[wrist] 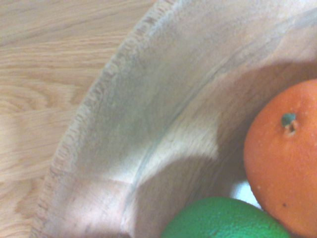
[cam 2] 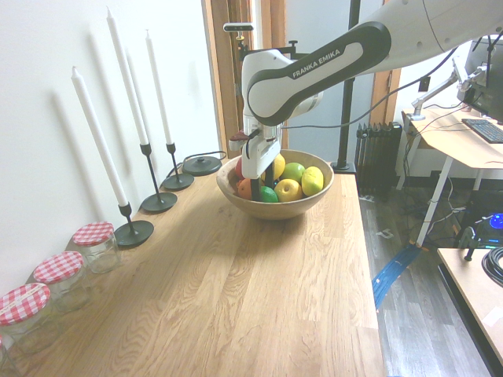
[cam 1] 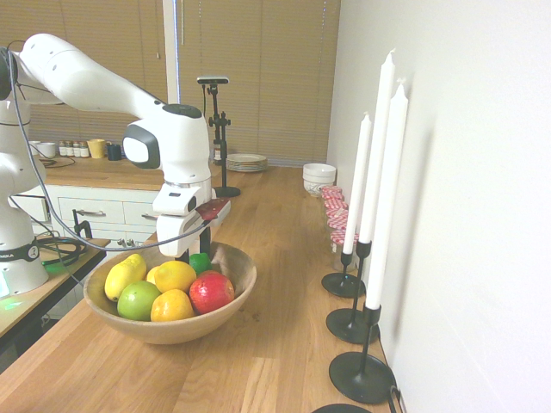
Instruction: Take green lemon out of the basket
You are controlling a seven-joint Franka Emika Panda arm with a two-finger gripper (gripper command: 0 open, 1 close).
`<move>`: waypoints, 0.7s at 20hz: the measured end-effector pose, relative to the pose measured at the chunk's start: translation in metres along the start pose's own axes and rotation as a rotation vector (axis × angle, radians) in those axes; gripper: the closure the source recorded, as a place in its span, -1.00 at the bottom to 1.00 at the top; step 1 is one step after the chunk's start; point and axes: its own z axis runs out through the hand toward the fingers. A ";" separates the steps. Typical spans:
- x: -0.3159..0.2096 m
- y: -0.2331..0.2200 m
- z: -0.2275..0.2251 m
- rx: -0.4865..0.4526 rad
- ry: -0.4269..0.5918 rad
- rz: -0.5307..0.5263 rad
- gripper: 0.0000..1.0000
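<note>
In the first exterior view the white arm reaches in from the left and its gripper [cam 1: 200,251] points straight down into the far side of the basket [cam 1: 228,297], a wide shallow bowl of light brown wood standing on the oak countertop [cam 1: 275,344]. The green lemon [cam 1: 200,261] lies against the far inner wall, right under the gripper, only its top showing behind the other fruit. In front of it lie a yellow lemon [cam 1: 123,275], a pale green apple [cam 1: 139,300], two oranges [cam 1: 173,305] and a red apple [cam 1: 211,292]. The fingers are mostly hidden here by the hand and the fruit. Along the wall stand white candles [cam 1: 384,181] in black holders [cam 1: 362,372], with red-checked jar lids [cam 1: 337,219] and stacked white bowls [cam 1: 319,176] further back.

In the second exterior view the arm comes in from the right, and its forearm bears the words "FRANKA EMIKA" in white on a dark band. The gripper [cam 2: 262,185] hangs down inside the basket [cam 2: 275,206], its jaws standing apart over the green lemon [cam 2: 268,194], which rests on the near side of the bowl between an orange [cam 2: 245,188] and a yellow apple [cam 2: 288,189]. Whether the fingers touch it cannot be told. Glass jars with red-checked lids [cam 2: 93,233] stand in a row by the wall.

The wrist view shows the basket's rough rim and smooth inner wall [wrist: 148,109], the green lemon [wrist: 225,218] and, touching it, an orange [wrist: 285,158] with its stem scar.
</note>
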 end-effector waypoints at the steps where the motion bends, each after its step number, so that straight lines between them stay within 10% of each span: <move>1: 0.000 0.000 0.000 0.001 -0.001 0.001 1.00; 14: 0.004 0.008 0.004 0.008 -0.010 0.005 1.00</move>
